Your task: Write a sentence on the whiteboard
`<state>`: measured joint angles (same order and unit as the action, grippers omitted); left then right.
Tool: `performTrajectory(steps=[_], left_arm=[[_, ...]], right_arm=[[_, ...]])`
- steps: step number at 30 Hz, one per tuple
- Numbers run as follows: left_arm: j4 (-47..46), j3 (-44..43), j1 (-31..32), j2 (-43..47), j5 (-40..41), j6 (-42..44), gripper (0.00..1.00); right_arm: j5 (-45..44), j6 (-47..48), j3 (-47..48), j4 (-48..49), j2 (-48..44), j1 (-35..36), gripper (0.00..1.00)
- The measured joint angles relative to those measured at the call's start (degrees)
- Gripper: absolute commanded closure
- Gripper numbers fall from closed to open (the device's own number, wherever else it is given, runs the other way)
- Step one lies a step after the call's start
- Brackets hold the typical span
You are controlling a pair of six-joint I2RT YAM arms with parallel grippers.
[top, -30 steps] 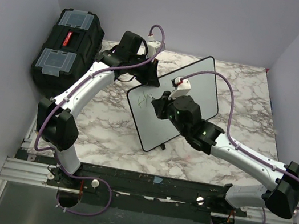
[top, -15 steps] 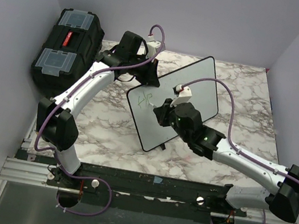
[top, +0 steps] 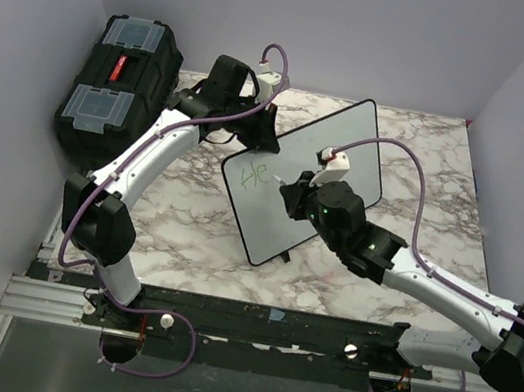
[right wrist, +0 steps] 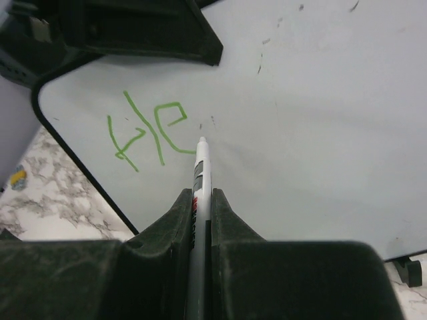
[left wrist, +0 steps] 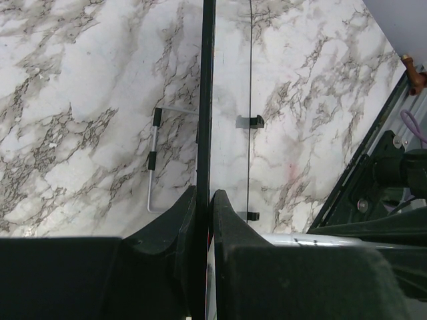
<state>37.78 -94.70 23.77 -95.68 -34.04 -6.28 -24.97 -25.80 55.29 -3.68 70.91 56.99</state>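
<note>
A second green letter has just joined the sentence (right wrist: 150, 130) by the whiteboard's (top: 349, 135) left corner, so it is barely begun; the right gripper (right wrist: 200, 203) clenches the marker (right wrist: 199, 170), tip perhaps touching, and the left gripper (left wrist: 205, 200) pinches the whiteboard's edge.

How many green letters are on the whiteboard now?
2, both near a rounded corner of the whiteboard: an H-like letter, then an e-like letter beside the marker tip. None seems hidden.

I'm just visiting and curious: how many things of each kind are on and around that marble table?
Robot arms: 2
Whiteboard: 1
Marker pen: 1
Black toolbox: 1
Green letters written on the board: 2
Total: 7
</note>
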Motion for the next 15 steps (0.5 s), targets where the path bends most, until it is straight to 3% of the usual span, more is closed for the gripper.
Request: performTrajectory(steps=[6,15], left_arm=[[0.02,0.02,0.00,0.02,0.00,0.00,1.00],[0.02,0.59,0.00,0.70,0.00,0.00,1.00]], right_arm=[[-0.04,0.98,0.11,3.74,-2.75,0.00,0.99],[-0.72,1.84,2.62,4.09,1.05,-0.39,0.99]])
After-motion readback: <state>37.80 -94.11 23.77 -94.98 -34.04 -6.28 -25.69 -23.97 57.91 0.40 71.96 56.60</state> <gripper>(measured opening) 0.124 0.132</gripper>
